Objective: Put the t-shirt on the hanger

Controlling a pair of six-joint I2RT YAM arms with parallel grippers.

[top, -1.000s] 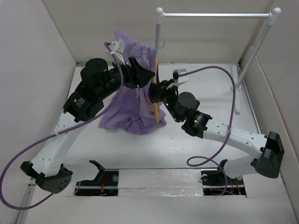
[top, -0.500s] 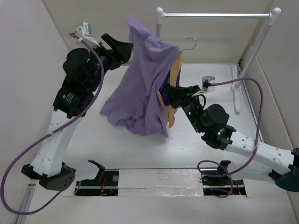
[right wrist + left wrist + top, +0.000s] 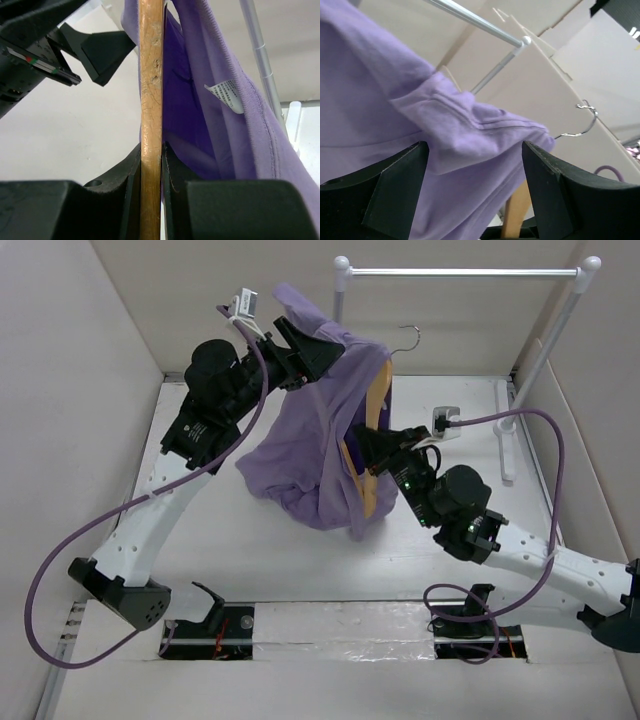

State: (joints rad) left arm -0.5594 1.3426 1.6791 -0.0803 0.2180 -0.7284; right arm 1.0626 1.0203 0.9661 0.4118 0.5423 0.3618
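Right gripper clamps hanger; t-shirt draped over it; left gripper spread.

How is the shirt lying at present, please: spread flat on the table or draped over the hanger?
Draped. The shirt hangs in loose folds over the wooden hanger, which stands upright above the table.
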